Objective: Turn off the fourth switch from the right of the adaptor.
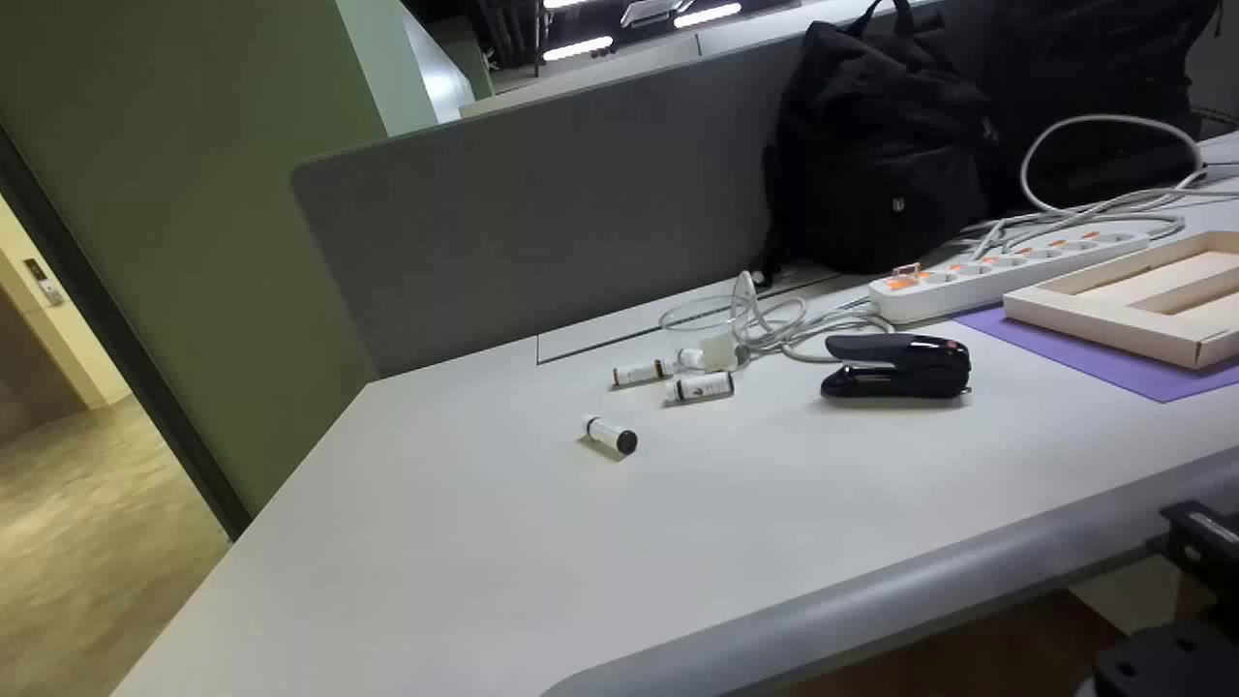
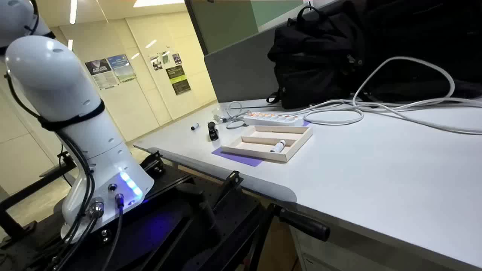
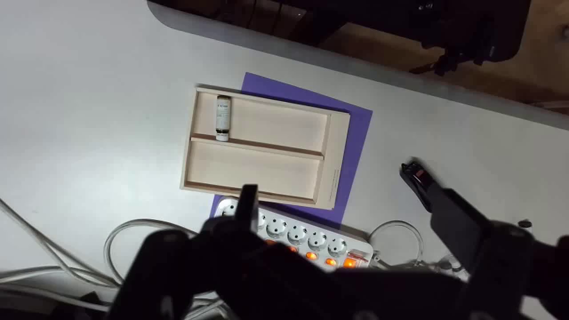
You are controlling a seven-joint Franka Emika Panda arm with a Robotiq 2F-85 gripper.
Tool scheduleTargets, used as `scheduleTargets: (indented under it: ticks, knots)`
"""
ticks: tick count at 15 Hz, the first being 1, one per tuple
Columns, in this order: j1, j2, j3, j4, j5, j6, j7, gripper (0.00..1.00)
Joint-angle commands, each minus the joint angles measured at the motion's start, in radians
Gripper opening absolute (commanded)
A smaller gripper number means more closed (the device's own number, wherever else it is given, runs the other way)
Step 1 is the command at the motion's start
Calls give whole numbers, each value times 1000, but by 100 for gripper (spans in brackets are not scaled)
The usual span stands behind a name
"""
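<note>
Wrist view: 1 pincer, spread, partly hiding 1 adaptor; 1 box w/ 1 btl.

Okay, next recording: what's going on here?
A robot arm, apparently there to turn off a switch on the white adaptor, holds nothing. Its pincer is open and, by the exterior views, not touching the adaptor. Several switches glow orange; the pincer hides part of the adaptor in the wrist view.

The white desktop extends beneath the claw; the grey partition and green wall stand apart from the claw.
</note>
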Motion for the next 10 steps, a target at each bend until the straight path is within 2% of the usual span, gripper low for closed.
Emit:
scheduleTargets:
  ticks: [1,9,10]
  knots:
    - [-34,4,31,3,4,-1,-4,100]
    - [-34,4,31,3,4,0,-4,100]
    - [-30,72,35,35,32,52,5,100]
